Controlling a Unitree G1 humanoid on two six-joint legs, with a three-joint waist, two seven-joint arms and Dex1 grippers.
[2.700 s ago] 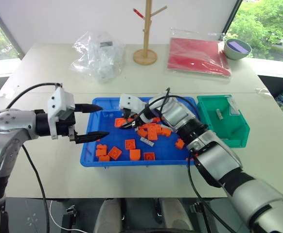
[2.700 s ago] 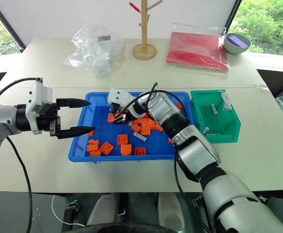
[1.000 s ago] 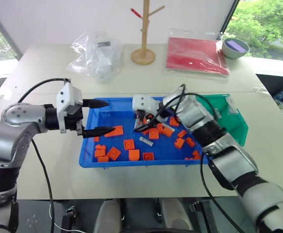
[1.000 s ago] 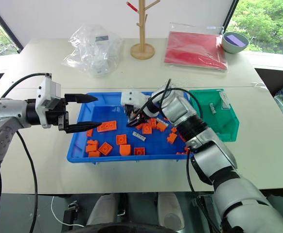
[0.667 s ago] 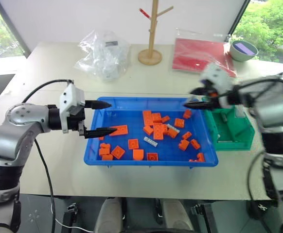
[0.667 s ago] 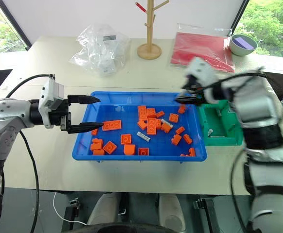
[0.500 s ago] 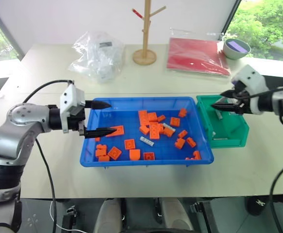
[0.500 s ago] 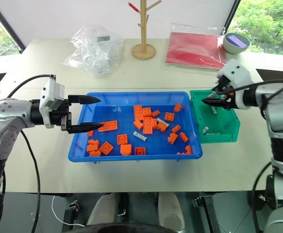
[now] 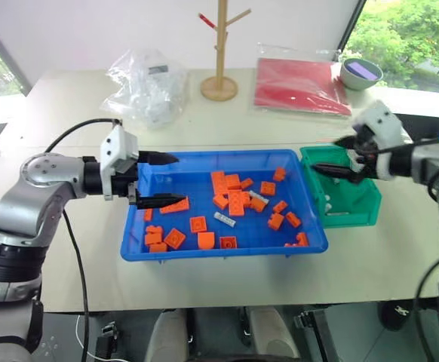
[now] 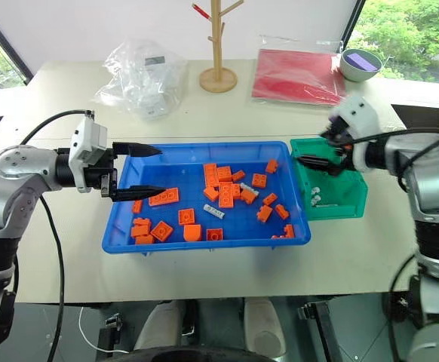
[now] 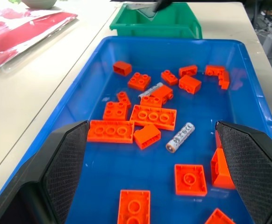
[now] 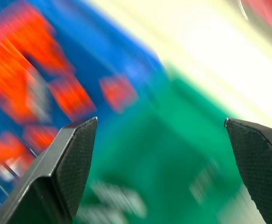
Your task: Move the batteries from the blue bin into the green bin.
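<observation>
The blue bin (image 9: 219,253) lies in the middle of the table, holding orange bricks and two silver batteries (image 9: 224,219) (image 9: 259,197). In the left wrist view one battery (image 11: 180,137) lies loose and another (image 11: 151,90) is tucked among the bricks. My left gripper (image 9: 176,179) hangs open over the bin's left end, nothing between its fingers (image 11: 66,163). The green bin (image 9: 353,219) stands against the blue bin's right side, with small batteries (image 10: 315,197) on its floor. My right gripper (image 9: 322,156) is open and empty above the green bin (image 12: 173,158).
Orange bricks (image 9: 234,200) are scattered through the blue bin. Along the far side of the table stand a clear plastic bag (image 9: 148,87), a wooden peg stand (image 9: 219,87), a red folder (image 9: 299,75) and a grey bowl (image 9: 360,73).
My right gripper swung from the middle of the blue bin across to above the green bin, and its fingers spread open. The left gripper moved slightly to the right.
</observation>
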